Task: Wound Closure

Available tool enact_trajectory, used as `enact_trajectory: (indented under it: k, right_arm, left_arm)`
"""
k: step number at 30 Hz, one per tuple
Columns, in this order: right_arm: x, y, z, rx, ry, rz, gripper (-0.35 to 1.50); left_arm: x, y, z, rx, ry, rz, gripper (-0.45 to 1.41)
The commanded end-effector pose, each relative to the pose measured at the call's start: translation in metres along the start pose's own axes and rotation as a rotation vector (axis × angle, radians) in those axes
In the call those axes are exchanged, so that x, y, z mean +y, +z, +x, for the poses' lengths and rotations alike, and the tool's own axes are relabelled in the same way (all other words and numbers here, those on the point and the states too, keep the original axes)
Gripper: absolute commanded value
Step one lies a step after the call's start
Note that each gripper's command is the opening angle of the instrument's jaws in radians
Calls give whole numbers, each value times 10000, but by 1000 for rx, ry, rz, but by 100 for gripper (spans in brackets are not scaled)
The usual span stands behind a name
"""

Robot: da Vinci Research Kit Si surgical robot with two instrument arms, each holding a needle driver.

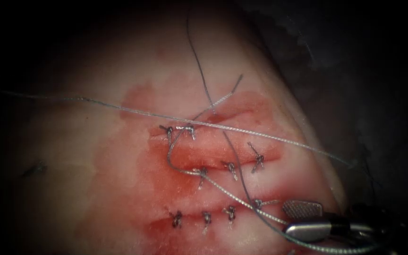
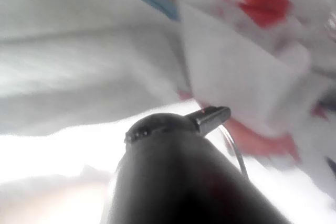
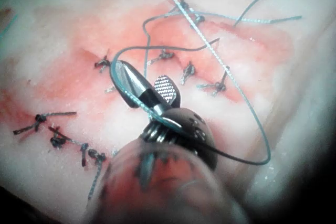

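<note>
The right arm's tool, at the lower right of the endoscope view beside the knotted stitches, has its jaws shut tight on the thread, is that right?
Not quite. The right arm's silver needle-driver tool is at the lower right beside the dark knotted stitches, but its jaws stand open, holding nothing. The thin grey braided thread runs past them ungripped. The right wrist view shows it best: the smooth jaw and the ridged jaw are spread apart.

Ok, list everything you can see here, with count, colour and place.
tissue: one, pale pink, under the stitches.
red fluid: patches, red, around the stitched lines.
stitch knots: about nine, dark grey, in three rows.
thread: long grey strands, crossing the knots, looping past the right tool.
curved strand: one, thin, by the left tool's tip; needle or thread, cannot tell.
right tool: one, silver, right of the lower knots, jaws open, holding nothing.
left tool: one, dark, over the white, red-stained cloth.
</note>
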Motion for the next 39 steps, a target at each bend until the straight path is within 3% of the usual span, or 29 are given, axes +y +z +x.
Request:
enact_trajectory:
  k: [1, 2, 3, 5, 6, 9, 13, 18, 22, 26, 32, 39]
  right_arm:
    - [-10, 17, -7, -5, 46, -8, 89]
    - [-17, 18, -10, -29, 178, 7, 94]
    - [-17, 18, -10, -29, 178, 7, 94]
    - [-35, 30, -17, -97, 391, 86, 94]
    - [-35, 30, -17, -97, 391, 86, 94]
    - [-56, 38, -13, -142, 548, 108, 98]
    - [-58, 39, -19, -100, 555, 105, 98]
    - [-60, 41, -27, -143, 569, 120, 101]
    - [-65, 43, -27, -172, 655, 122, 105]
    - [-71, 50, -17, -132, 661, 107, 101]
    - [-61, 67, -18, -121, 679, 103, 93]
    - [-53, 72, -15, -70, 613, 95, 89]
  left_arm:
    - [-12, 14, 1, 13, -20, 28, -45]
    - [-33, 21, 23, 69, -63, 74, -45]
    - [-33, 21, 23, 69, -63, 74, -45]
    - [-56, 32, 45, 191, -188, 189, -45]
    - [-56, 32, 45, 191, -188, 189, -45]
    - [-63, 31, 43, 229, -263, 315, -45]
    - [-64, 29, 40, 255, -293, 343, -45]
    - [-69, 29, 36, 270, -313, 375, -45]
    - [-78, 29, 23, 247, -347, 419, -45]
    - [-109, 27, -14, 128, -399, 527, -45]
    - [-145, 22, -38, 91, -417, 539, -45]
    - [-151, 16, -53, 22, -377, 589, -45]
